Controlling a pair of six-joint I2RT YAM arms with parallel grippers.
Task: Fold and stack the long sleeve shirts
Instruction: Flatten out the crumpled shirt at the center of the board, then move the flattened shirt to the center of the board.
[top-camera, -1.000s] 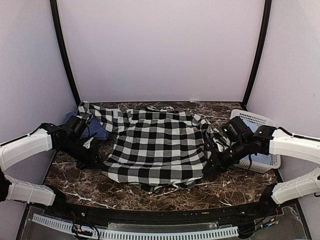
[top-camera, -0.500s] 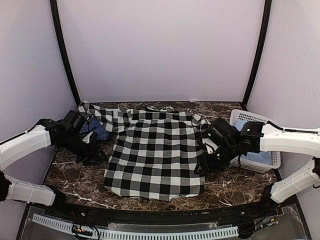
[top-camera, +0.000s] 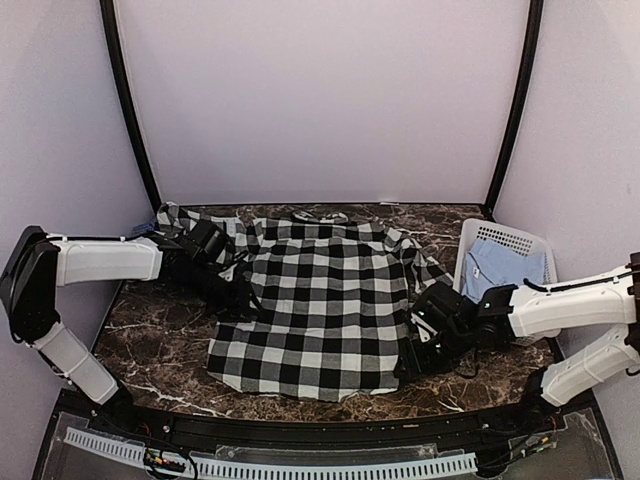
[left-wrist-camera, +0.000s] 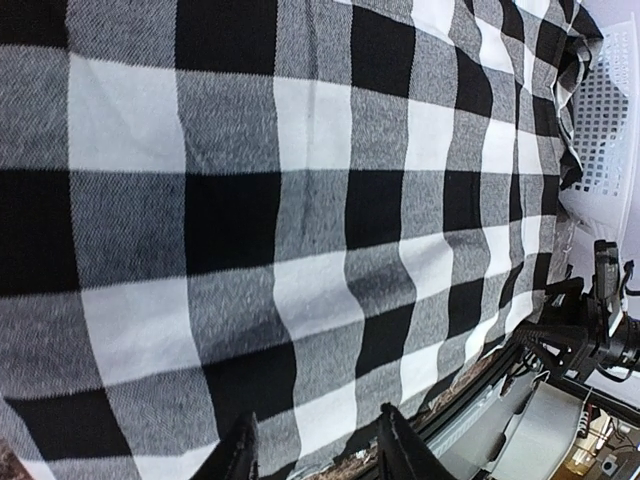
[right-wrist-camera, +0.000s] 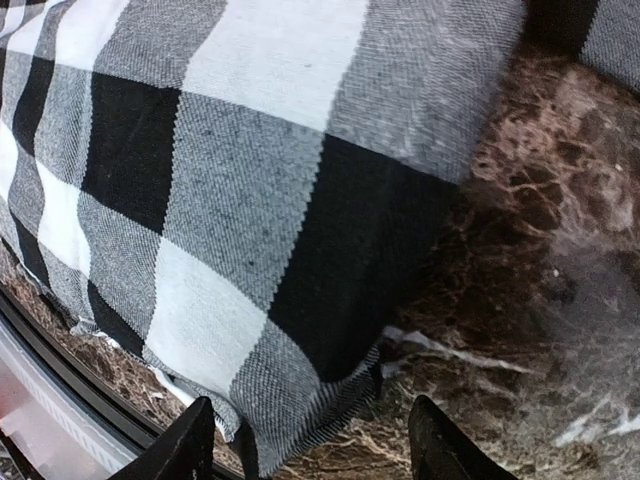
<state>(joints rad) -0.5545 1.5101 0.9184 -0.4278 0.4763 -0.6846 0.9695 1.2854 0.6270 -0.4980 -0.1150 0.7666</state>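
The black-and-white checked shirt (top-camera: 315, 300) lies spread flat on the marble table (top-camera: 160, 350), collar at the far edge. Left gripper (left-wrist-camera: 318, 450) and right gripper (right-wrist-camera: 315, 445) hover over it — jaws apart, gripping nothing.

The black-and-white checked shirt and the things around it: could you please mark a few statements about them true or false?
1. The black-and-white checked cloth shirt lies spread flat on the dark marble table. True.
2. The white slotted plastic basket is empty. False: it holds a light blue cloth.
3. The right gripper is at the shirt's near right corner. True.
4. The left gripper holds the shirt lifted off the table. False: its jaws are open, and the shirt lies flat.
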